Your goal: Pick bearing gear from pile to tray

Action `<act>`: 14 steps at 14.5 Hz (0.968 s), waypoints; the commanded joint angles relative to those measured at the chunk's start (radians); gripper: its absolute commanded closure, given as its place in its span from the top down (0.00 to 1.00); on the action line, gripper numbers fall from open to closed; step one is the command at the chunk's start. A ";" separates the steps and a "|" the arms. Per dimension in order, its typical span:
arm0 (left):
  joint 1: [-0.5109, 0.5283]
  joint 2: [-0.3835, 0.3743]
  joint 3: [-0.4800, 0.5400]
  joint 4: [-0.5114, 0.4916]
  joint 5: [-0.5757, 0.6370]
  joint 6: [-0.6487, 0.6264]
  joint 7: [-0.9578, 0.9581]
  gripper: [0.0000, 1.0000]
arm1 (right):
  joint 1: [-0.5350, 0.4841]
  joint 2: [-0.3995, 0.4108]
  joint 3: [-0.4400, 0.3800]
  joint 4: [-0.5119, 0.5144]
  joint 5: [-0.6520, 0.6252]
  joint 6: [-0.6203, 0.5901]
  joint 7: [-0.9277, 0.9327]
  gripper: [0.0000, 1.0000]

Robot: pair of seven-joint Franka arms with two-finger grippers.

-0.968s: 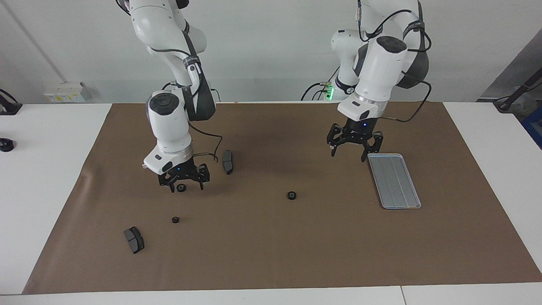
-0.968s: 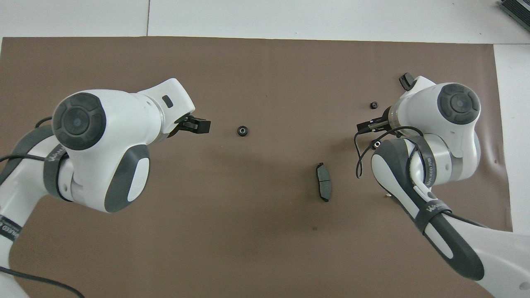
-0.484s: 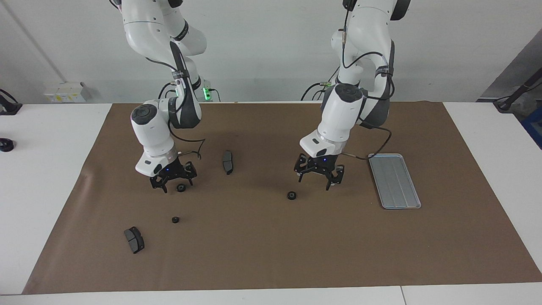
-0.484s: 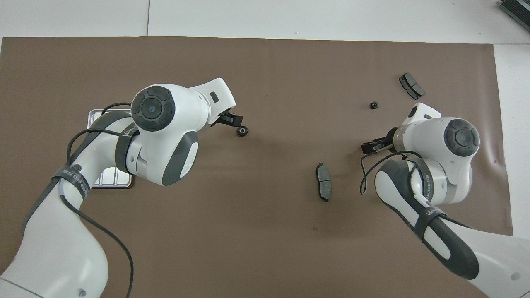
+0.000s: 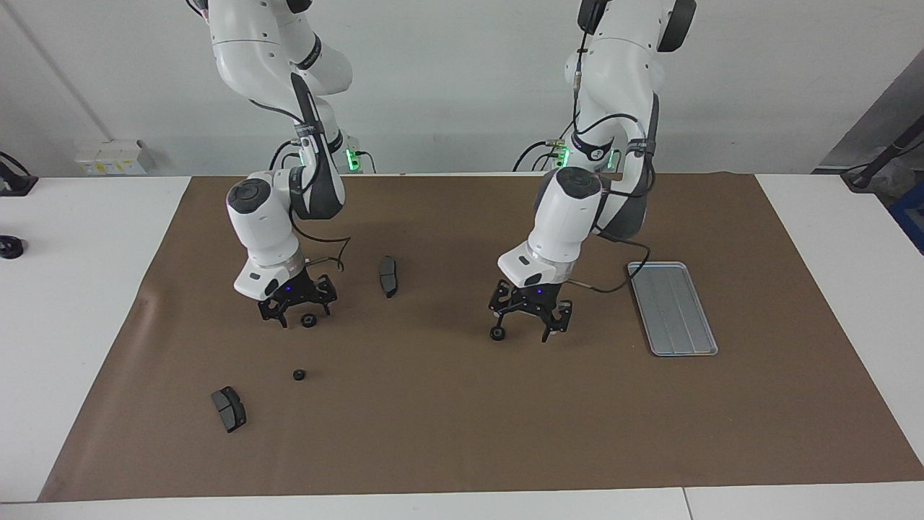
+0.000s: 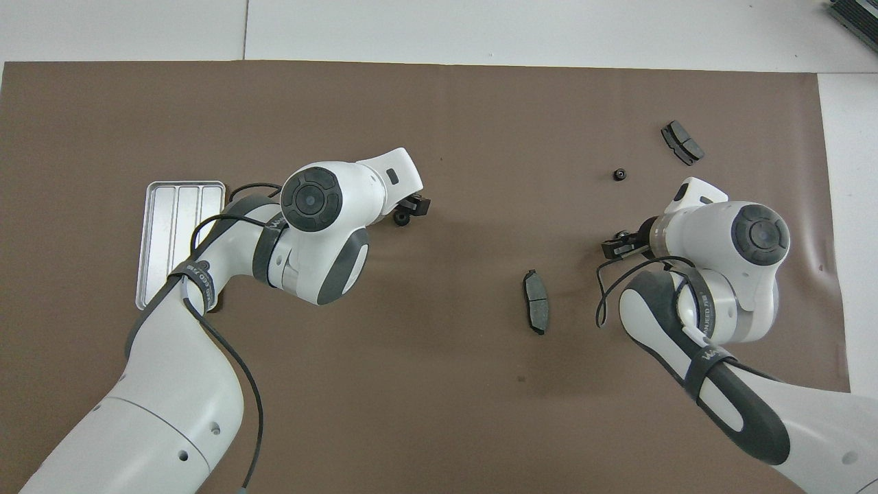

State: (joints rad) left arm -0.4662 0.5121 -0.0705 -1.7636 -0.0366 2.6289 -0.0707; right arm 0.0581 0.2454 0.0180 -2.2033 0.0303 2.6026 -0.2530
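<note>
Three small black round gears lie on the brown mat. One gear (image 5: 497, 333) lies mid-table, also in the overhead view (image 6: 401, 218). My left gripper (image 5: 521, 329) is open and low over the mat, with one fingertip right at this gear and the other toward the tray. A second gear (image 5: 309, 320) lies under my open right gripper (image 5: 297, 315), between its fingers. A third, smaller gear (image 5: 299, 375) lies farther from the robots. The silver grooved tray (image 5: 671, 307) lies toward the left arm's end and holds nothing. No white bracket is in view.
One dark brake pad (image 5: 388, 275) lies between the two grippers, nearer the robots. Another brake pad (image 5: 229, 409) lies toward the right arm's end, farther from the robots than the smallest gear. The brown mat (image 5: 462, 433) covers the white table.
My left gripper has moved from beside the tray to the middle gear and come down low over the mat. My right gripper has come down low over its gear.
</note>
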 commanded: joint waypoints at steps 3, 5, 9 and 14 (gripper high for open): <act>-0.060 -0.027 0.017 -0.120 0.001 0.083 -0.044 1.00 | -0.018 0.005 0.013 -0.019 0.028 0.027 -0.035 0.49; -0.078 -0.035 0.015 -0.134 0.001 0.083 -0.087 1.00 | -0.021 0.014 0.013 -0.019 0.030 0.048 -0.034 0.34; -0.080 -0.038 0.017 -0.139 0.001 0.080 -0.086 1.00 | -0.005 0.012 0.014 -0.003 0.063 0.034 -0.005 0.00; -0.072 -0.038 0.017 -0.132 0.003 0.069 -0.077 0.49 | 0.017 -0.046 0.020 0.152 0.069 -0.208 0.154 0.00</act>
State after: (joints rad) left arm -0.5352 0.4987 -0.0631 -1.8641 -0.0363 2.6958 -0.1400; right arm 0.0702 0.2350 0.0319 -2.1200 0.0750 2.4976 -0.1637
